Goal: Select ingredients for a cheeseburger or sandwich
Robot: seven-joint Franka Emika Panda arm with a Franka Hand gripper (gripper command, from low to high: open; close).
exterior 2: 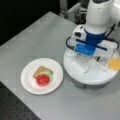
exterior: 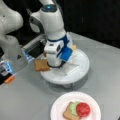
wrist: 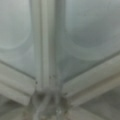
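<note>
In both front views the sandwich (exterior: 76, 110) (exterior 2: 43, 76) lies on a white round plate (exterior: 58, 107) (exterior 2: 27, 80): a brown bread slice with green lettuce and a red tomato disc (exterior: 83, 109) on top. Other ingredients sit on a white round divided tray (exterior: 82, 66) (exterior 2: 82, 75): a second brown bread slice (exterior: 41, 65) at its left edge in a front view and a yellow cheese square (exterior 2: 115, 63) (exterior: 74, 47). My gripper (exterior: 54, 65) is lowered onto the tray's middle, right beside that bread slice; its fingers are hidden under the hand. The wrist view shows only the tray's white dividers (wrist: 47, 50) close up.
The arm's base (exterior: 11, 47) and a small orange item (exterior: 9, 79) stand at a front view's left. The grey table (exterior 2: 37, 37) ends at a dark perforated surface (exterior 2: 15, 110) at a front view's bottom left.
</note>
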